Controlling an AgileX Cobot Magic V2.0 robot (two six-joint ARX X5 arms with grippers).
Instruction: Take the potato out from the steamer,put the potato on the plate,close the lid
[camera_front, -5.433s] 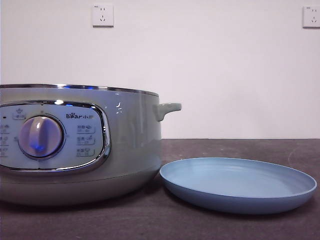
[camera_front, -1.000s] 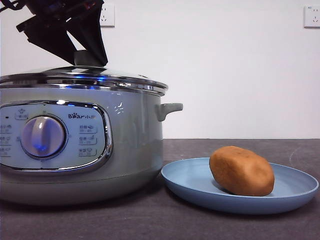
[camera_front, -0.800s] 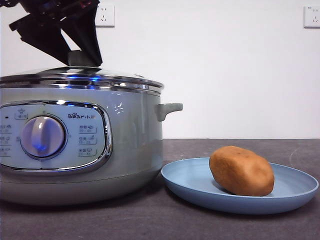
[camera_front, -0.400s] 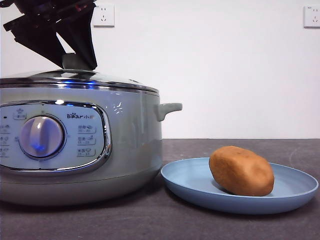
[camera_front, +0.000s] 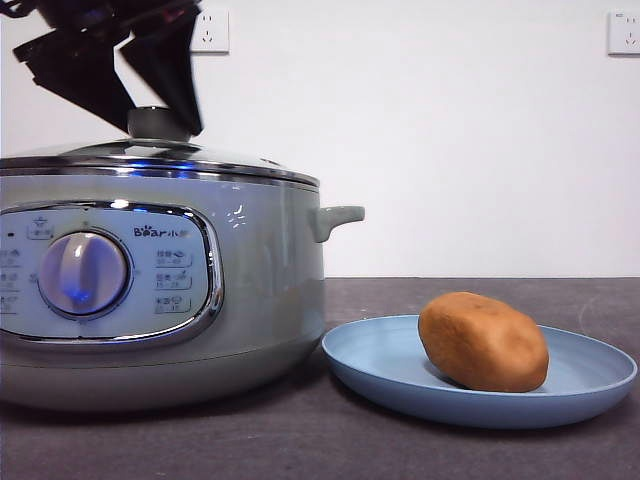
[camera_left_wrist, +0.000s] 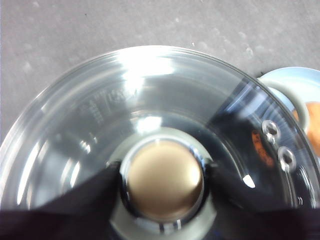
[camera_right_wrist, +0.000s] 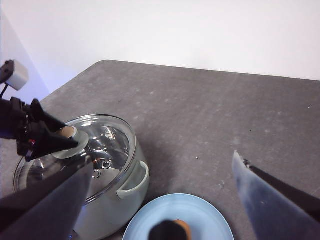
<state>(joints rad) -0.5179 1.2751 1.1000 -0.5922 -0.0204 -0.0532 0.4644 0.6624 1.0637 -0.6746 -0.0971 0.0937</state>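
Note:
The glass lid (camera_front: 150, 155) sits flat on the pale-green steamer (camera_front: 260, 280), and its knob (camera_front: 158, 122) shows between the jaws of my left gripper (camera_front: 160, 118). In the left wrist view the jaws flank the knob (camera_left_wrist: 164, 180) on both sides, spread just past its chrome ring, so the gripper is open. The orange-brown potato (camera_front: 483, 341) lies on the light-blue plate (camera_front: 590, 385) to the right of the steamer. High above the table, my right gripper (camera_right_wrist: 162, 160) hangs open and holds nothing. From there the lid (camera_right_wrist: 107, 145) and plate (camera_right_wrist: 205, 217) show below.
The steamer's side handle (camera_front: 335, 217) points toward the plate. Dark table surface (camera_front: 480, 290) runs behind and to the right of the plate. Wall sockets (camera_front: 206, 30) sit on the white wall behind.
The lid went down onto the steamer's rim and settled level. The left gripper's jaws then spread slightly off the knob. The potato came to lie on the plate, which was bare 4.9 s ago.

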